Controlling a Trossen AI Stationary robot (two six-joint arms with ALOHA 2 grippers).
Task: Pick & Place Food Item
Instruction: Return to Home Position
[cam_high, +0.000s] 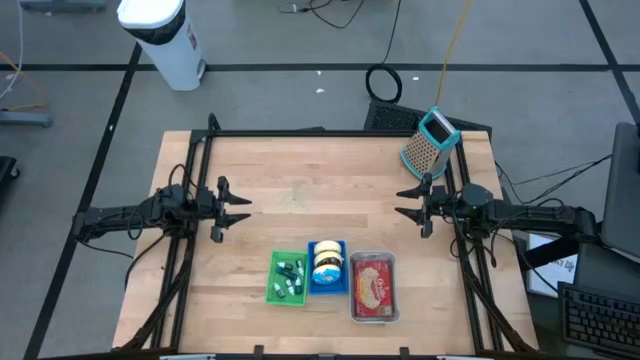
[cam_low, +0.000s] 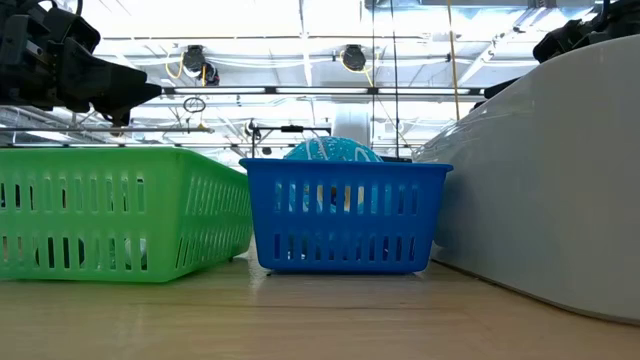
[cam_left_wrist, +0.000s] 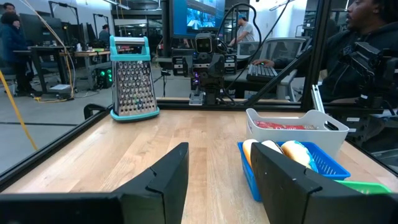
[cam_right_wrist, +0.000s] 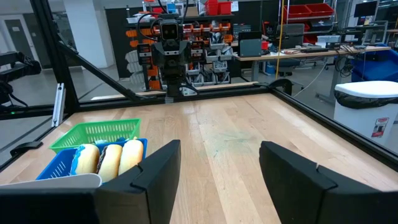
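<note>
1. Wooden, pale-grained desk (cam_high: 300, 190) carries everything, and a dark frame runs round its edges.
2. My white rectangular plastic tray (cam_high: 374, 286) of red packaged food lies at the right end of a row of three containers. The row sits close to the desk edge opposite the grater.
3. My green slotted plastic bin (cam_high: 275, 262) stands at the left end of that row, beside the blue basket, though I cannot tell whether their walls touch.
4. My blue slotted plastic basket (cam_high: 328, 291) sits in the middle, holding round doughnuts, one pale, one with dark brown icing and one with blue and white icing.
5. A steel box grater with a teal handle (cam_high: 428, 140) stands upright at the desk's far right corner, well apart from the row.
6. My left claw (cam_high: 245, 210) hangs over the desk's left side, fingers spread apart and pointing inward.
7. My right claw (cam_high: 400, 201) hangs over the right side, facing the left one, with its fingers likewise spread apart.
8. Small food colouring bottles (cam_high: 291, 279), dark with pale caps, lie inside the green bin.
</note>
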